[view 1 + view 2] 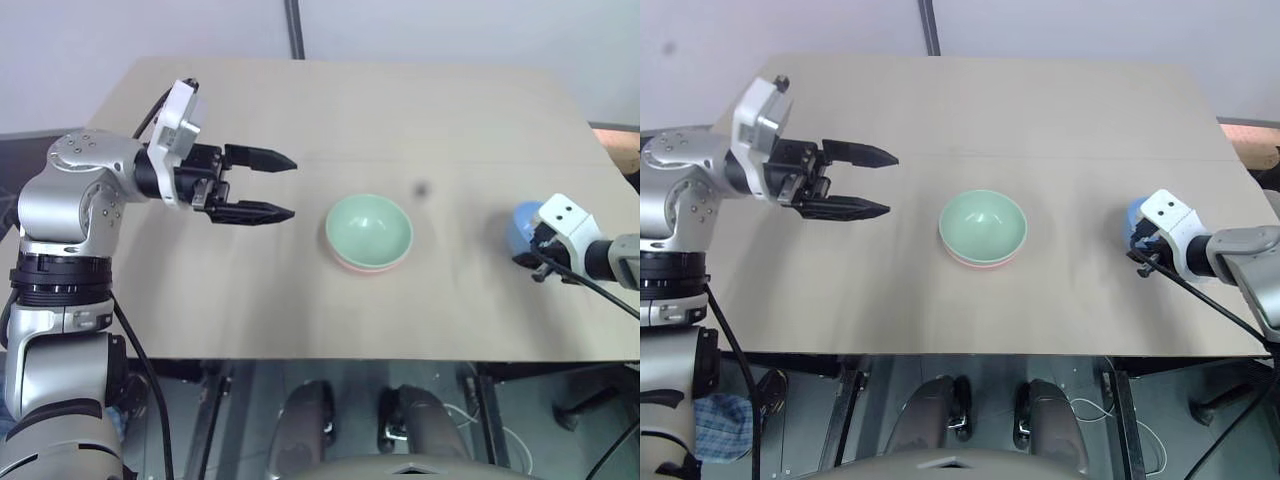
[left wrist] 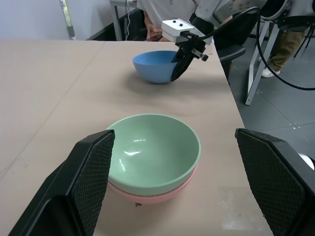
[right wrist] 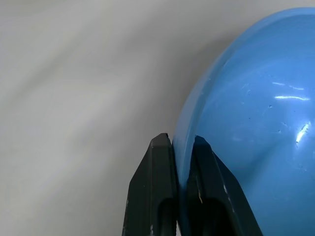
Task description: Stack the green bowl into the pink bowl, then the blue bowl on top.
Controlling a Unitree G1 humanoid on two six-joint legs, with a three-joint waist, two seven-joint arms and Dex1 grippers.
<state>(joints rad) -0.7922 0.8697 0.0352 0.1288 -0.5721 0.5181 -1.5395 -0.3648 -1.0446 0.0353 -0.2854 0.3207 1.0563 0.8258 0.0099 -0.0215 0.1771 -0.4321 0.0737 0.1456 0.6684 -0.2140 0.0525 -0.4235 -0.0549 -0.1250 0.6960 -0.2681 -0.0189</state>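
Green bowl (image 1: 369,230) already nested in pink bowl (image 1: 368,264) mid-table; my right gripper (image 3: 181,147) pinches blue bowl (image 3: 246,123) rim at right, left gripper (image 1: 270,186) wide open, empty — blue w/ lift+stack left.

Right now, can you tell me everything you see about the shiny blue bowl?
The small round sky-blue plastic bowl is smooth, plain and glossy inside. It sits upright and looks empty, on the tan wooden table near its right edge, apart from the other bowls. The right gripper is shut on its rim, one black finger inside, one outside.
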